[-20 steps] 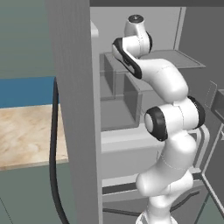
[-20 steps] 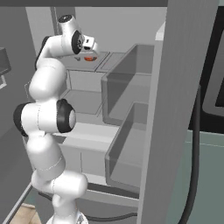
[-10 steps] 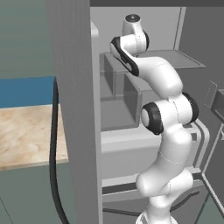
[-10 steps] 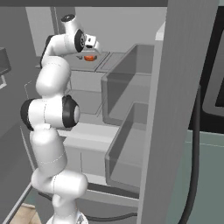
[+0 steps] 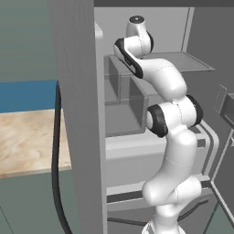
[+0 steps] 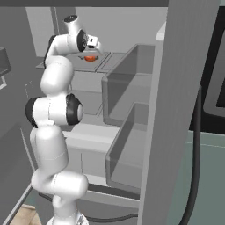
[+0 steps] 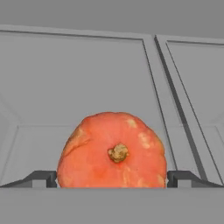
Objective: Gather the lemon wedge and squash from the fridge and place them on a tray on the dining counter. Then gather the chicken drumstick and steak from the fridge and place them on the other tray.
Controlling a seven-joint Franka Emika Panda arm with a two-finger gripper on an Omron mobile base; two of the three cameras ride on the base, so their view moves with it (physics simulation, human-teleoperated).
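Grey fridge shelf (image 7: 87, 78), squash (image 7: 112, 151) between spread end effector (image 7: 112, 178) tips

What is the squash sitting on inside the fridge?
The squash rests on a flat grey fridge shelf, stem facing the camera. Its underside and the shelf directly beneath are hidden.

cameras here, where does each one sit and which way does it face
Left base view: behind the arm on its left, facing the open fridge shelves; arm rises at lower right.
Right base view: behind on the right, facing the same fridge; arm at lower left, the hand open above the squash.
Hand view: on the hand, looking along its fingertips at the squash between them.
Both base views share arm and fridge.
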